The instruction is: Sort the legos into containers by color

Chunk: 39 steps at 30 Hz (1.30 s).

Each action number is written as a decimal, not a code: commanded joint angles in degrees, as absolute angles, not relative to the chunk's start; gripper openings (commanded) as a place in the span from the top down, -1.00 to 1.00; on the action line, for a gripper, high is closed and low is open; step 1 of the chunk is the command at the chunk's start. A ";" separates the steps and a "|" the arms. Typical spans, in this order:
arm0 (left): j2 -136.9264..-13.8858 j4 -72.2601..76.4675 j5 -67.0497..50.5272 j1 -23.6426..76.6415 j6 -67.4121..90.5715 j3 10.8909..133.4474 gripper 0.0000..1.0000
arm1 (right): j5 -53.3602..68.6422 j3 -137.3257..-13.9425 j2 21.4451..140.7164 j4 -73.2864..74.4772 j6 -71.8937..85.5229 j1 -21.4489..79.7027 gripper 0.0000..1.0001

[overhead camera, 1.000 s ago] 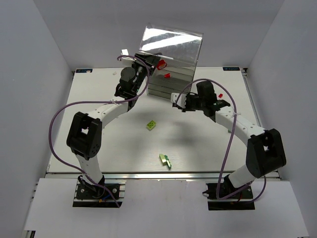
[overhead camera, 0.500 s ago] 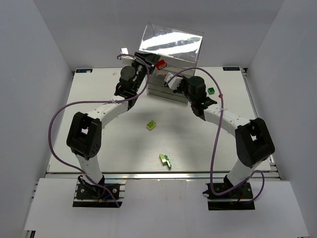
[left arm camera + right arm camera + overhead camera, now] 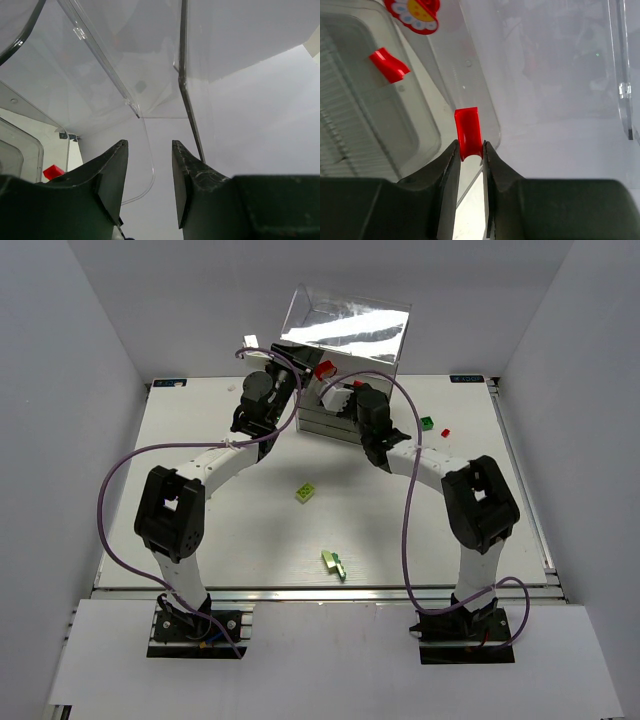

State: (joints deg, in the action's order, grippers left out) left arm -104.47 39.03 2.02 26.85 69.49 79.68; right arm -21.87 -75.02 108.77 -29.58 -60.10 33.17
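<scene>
Red lego (image 3: 469, 132) brought up to the containers (image 3: 345, 330)

Clamped in the right jaws, it had swung in the last second from the right-middle of the desk (image 3: 200, 540) to the far drawer stack, just beside a clear drawer already holding another red brick (image 3: 389, 65), so a drop there looked next. The left jaws had stayed at the stack's left, either side of a clear lip. They were not pinching it. Yellow-green bricks (image 3: 306, 492) lay unsorted nearer.

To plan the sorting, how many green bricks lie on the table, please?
4: yellow-green brick mid-table, yellow-green and green bricks together nearer front, dark green brick right; others may be hidden.
</scene>
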 commanded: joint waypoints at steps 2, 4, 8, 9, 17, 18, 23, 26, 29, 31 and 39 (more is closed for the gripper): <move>-102.74 39.99 0.88 26.63 69.52 82.53 -0.02 | -24.96 -79.63 109.69 -29.53 -61.35 33.22 0.74; -102.83 39.99 0.88 26.63 69.43 82.70 -0.02 | -23.74 -79.28 109.43 -28.13 -61.35 33.31 0.37; -103.09 39.82 0.53 26.63 69.61 83.06 -0.02 | -22.94 -78.75 109.16 -26.72 -61.35 33.14 -0.03; -103.27 39.64 0.53 26.63 69.61 83.06 -0.02 | -22.77 -78.66 109.16 -26.37 -61.26 33.22 -0.10; -102.83 39.90 0.70 26.63 69.61 82.35 -0.02 | -20.92 -78.49 108.20 -24.70 -60.56 33.13 -0.28; -102.92 40.08 0.70 26.63 69.70 82.27 -0.02 | -20.40 -78.14 107.85 -24.35 -60.12 33.05 -0.28; -102.92 39.99 0.79 26.63 69.79 82.62 -0.02 | -11.62 -75.15 102.58 -22.07 -58.18 32.87 -0.28; -103.10 39.90 0.70 26.63 69.70 82.79 -0.02 | -2.22 -72.52 97.92 -18.20 -57.74 32.78 -0.28; -103.27 39.90 0.70 26.63 69.70 82.79 -0.02 | 7.80 -67.86 92.83 -17.32 -59.49 32.69 -0.30; -103.27 39.99 0.62 26.63 69.70 82.79 -0.02 | 14.80 -64.79 89.50 -14.00 -62.91 32.35 -0.30; -103.18 39.99 0.70 26.63 69.70 82.44 -0.02 | 31.02 -62.84 83.41 5.17 -70.67 31.03 0.15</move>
